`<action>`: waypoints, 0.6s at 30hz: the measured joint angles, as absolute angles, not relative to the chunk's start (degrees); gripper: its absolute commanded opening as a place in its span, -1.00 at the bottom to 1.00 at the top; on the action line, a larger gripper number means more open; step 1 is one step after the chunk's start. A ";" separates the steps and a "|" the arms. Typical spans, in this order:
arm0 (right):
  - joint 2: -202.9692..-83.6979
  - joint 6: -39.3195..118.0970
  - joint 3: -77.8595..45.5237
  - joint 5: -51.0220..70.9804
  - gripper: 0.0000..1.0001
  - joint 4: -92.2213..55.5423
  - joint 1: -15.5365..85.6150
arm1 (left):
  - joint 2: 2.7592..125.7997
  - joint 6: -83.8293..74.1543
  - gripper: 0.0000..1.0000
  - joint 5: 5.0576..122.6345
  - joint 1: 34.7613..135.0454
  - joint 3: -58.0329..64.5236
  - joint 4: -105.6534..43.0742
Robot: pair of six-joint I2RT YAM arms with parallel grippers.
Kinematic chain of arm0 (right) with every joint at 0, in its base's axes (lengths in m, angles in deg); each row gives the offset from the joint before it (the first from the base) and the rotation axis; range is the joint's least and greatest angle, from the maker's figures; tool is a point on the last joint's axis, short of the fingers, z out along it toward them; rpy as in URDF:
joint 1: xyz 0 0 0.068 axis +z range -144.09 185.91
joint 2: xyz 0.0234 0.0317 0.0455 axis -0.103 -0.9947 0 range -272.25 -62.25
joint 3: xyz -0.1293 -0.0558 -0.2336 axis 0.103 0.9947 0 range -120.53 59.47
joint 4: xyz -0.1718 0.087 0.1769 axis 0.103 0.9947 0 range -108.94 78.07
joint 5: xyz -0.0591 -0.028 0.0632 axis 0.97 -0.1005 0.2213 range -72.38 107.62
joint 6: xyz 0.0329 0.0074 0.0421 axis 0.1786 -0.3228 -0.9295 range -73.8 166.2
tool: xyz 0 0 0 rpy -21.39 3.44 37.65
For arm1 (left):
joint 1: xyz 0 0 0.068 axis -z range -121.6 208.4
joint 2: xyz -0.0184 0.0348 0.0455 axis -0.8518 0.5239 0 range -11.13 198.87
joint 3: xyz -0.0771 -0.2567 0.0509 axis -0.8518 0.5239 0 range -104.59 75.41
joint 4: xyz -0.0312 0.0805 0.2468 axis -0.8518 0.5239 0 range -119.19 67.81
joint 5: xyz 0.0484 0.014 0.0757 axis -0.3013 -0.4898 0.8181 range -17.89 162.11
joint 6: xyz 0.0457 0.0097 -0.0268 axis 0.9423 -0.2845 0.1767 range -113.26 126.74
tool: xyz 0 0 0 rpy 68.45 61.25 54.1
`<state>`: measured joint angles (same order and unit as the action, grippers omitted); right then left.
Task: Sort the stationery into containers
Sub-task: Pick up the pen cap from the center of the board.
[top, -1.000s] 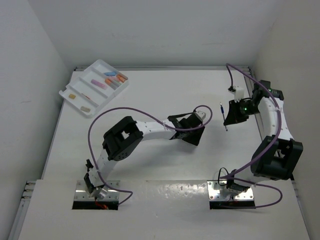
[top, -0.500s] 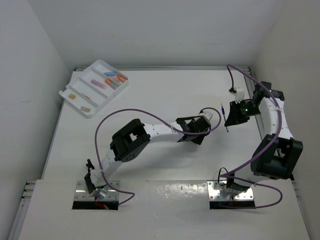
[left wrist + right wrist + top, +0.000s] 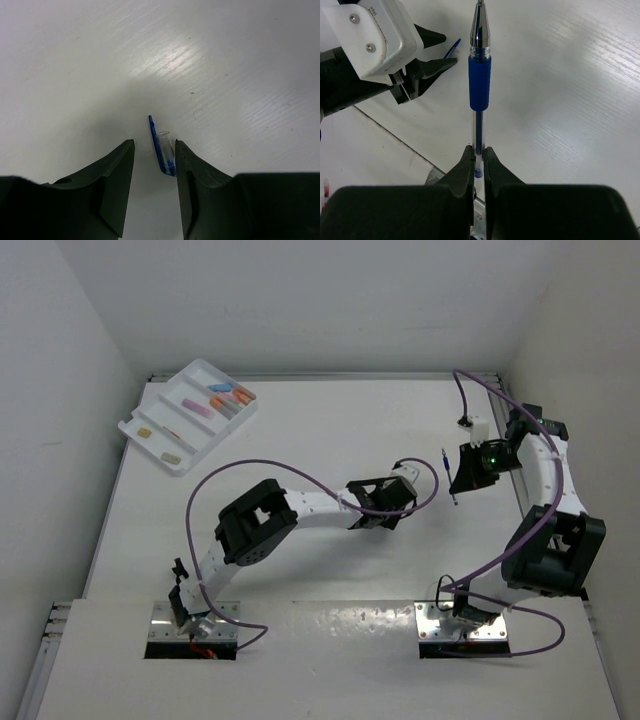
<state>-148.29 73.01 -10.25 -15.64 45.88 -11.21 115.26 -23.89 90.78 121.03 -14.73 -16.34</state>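
Left end effector (image 3: 154, 143): you have it low over the tabletop (image 3: 300, 420), right of centre. Jaws narrow but not clamped. A small blue pen cap (image 3: 165, 155) with a clear part lies between the fingers, hard against one finger (image 3: 186, 170), with a gap to the other. Whether it actually touches that finger I cannot tell.

Right end effector (image 3: 478, 148): fully closed on a blue pen (image 3: 480, 85). It grips the clear barrel near the back end. The blue grip sleeve and metal tip stick out ahead of the fingers, toward the far side of the table.

White tray (image 3: 148, 447): far left corner of the tabletop, well apart from both arms. Orange, pink and blue markers (image 3: 226, 398) lie in its compartments, with beige erasers (image 3: 169, 455) nearer the front edge.
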 measured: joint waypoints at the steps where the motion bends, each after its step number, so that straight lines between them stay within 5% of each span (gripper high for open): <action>1: -148.42 73.05 -10.25 -15.61 -1.00 45.88 -11.21 | 115.26 -23.76 -0.11 90.89 121.12 -14.71 -16.37; 4: -148.58 73.25 -10.25 -15.55 -1.00 45.93 -11.21 | 115.26 -23.41 -0.27 91.07 121.17 -14.41 -16.74; 10: -148.58 73.45 -10.25 -15.50 -1.00 46.10 -11.21 | 114.74 -22.36 -0.96 91.11 121.17 -13.01 -18.36; 18: -148.47 76.29 -10.53 -15.50 -1.00 47.96 -10.36 | 108.07 -18.75 -1.00 78.41 117.47 -3.17 -22.42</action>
<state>-148.47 76.29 -10.53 -15.50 47.96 -10.36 108.07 -18.75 78.41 117.47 -3.17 -22.42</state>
